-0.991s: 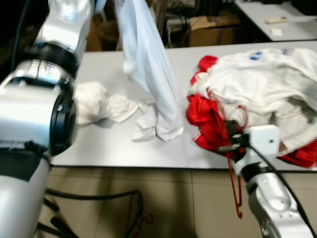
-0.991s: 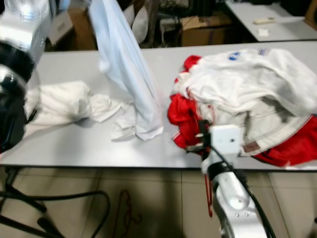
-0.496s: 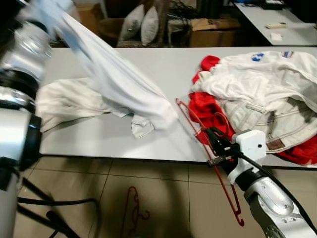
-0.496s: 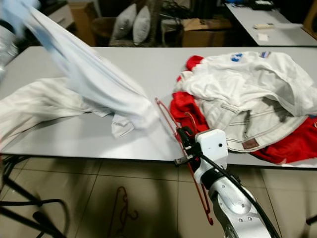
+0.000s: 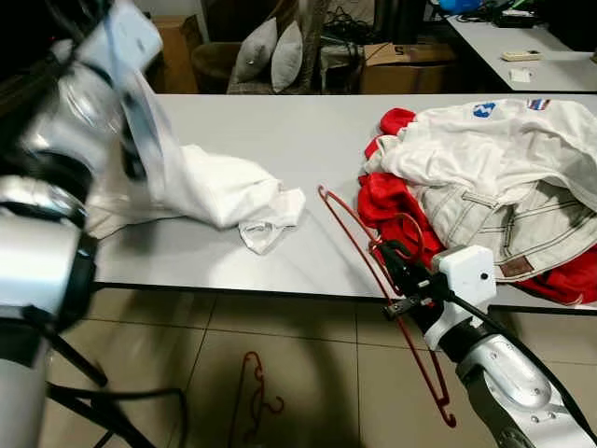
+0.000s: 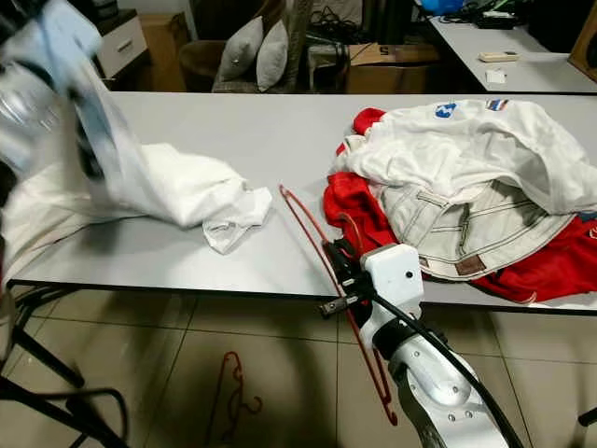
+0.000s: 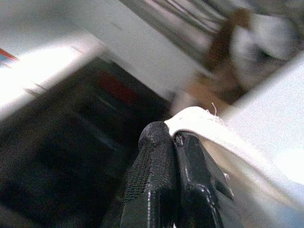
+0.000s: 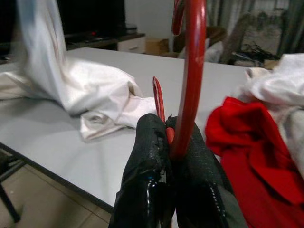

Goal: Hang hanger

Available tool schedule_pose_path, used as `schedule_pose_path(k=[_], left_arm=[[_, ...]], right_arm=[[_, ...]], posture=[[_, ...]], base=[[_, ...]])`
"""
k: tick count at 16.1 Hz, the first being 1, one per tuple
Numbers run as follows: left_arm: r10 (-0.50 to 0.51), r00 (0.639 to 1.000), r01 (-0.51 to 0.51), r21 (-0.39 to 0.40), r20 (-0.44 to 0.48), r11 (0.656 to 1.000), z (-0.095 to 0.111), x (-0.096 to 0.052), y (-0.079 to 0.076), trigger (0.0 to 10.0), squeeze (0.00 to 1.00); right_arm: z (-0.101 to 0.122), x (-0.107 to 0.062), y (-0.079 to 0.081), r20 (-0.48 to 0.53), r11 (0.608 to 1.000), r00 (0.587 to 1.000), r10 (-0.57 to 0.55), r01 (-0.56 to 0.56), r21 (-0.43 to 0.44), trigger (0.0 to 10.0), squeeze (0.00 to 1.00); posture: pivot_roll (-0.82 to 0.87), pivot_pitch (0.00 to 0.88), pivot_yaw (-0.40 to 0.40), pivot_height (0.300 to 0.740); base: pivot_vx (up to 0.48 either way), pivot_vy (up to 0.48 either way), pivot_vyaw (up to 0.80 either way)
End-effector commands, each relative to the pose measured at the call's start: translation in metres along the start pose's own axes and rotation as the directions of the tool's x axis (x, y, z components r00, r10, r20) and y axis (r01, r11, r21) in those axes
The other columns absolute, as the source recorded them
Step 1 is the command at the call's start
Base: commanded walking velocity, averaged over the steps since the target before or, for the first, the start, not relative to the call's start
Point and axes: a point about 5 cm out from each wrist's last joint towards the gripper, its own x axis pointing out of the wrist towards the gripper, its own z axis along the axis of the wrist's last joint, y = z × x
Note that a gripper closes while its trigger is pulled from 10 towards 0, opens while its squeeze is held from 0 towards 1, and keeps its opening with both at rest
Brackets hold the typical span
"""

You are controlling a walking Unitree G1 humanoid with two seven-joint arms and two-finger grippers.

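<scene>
A: What's the right gripper [image 8: 166, 137] doing?

B: Its fingers are pinched on the red hanger [image 5: 368, 266], which now slants over the table [image 5: 280, 121] edge instead of dangling.

A: And the left gripper [image 7: 173, 142]?

B: Clamped on the white shirt [image 5: 210, 187] (blurred, mid-swing). The shirt has dropped from hanging high to lying on the table, so I'd judge threading comes next.

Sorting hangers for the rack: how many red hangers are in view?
2: one red hanger gripped by the right pincer at the table's edge, another hanger on the floor. More may hide under the clothes pile.
</scene>
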Motion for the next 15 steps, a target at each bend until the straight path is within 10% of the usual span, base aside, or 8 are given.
schedule_pose_path(k=[1, 4, 5, 6, 9, 15], left_arm=[[-0.09, 0.992, 0.082, -0.102, -0.083, 0.991, -0.017, -0.003, -0.013, 10.0, 0.0], [-0.26, 0.948, 0.218, -0.222, -0.184, 0.95, -0.043, -0.013, -0.043, 10.0, 0.0], [-0.297, 0.935, 0.248, -0.242, -0.192, 0.938, -0.046, -0.015, -0.046, 10.0, 0.67], [-0.381, 0.905, 0.321, -0.282, -0.191, 0.904, -0.05, -0.018, -0.053, 10.0, 1.0], [-0.564, 0.814, 0.503, -0.316, -0.138, 0.804, -0.051, -0.024, -0.062, 10.0, 1.0], [-0.544, 0.838, 0.522, -0.364, 0.047, 0.772, -0.034, -0.019, -0.027, 10.0, 1.0]], right_arm=[[0.004, -0.003, 0.005, 0.02, 0.999, 0.999, 0.05, -0.05, 0.002, 10.0, 0.0], [0.012, -0.01, 0.009, 0.028, 0.986, 0.986, 0.167, -0.167, -0.014, 10.0, 0.0], [0.013, -0.01, 0.008, 0.027, 0.985, 0.985, 0.171, -0.17, -0.017, 10.0, 0.0], [0.014, -0.011, 0.006, 0.025, 0.984, 0.984, 0.177, -0.177, -0.025, 10.0, 0.0], [0.015, -0.012, 0.003, 0.017, 0.98, 0.981, 0.196, -0.195, -0.044, 10.0, 0.0], [0.015, -0.008, -0.001, 0.018, 0.981, 0.981, 0.193, -0.193, -0.024, 10.0, 0.0]], posture=[[-0.13, 0.0, 0.092, 0.74], [-0.14, 0.0, 0.092, 0.74], [-0.14, 0.0, 0.092, 0.74], [-0.13, 0.0, 0.096, 0.74], [-0.13, 0.0, 0.098, 0.74], [-0.09, 0.0, 0.077, 0.74]], base=[[0.0, 0.0, 0.0], [0.0, 0.0, 0.0], [0.0, 0.0, 0.0], [0.0, 0.0, 0.0], [0.0, 0.0, 0.0], [0.0, 0.0, 0.0]])
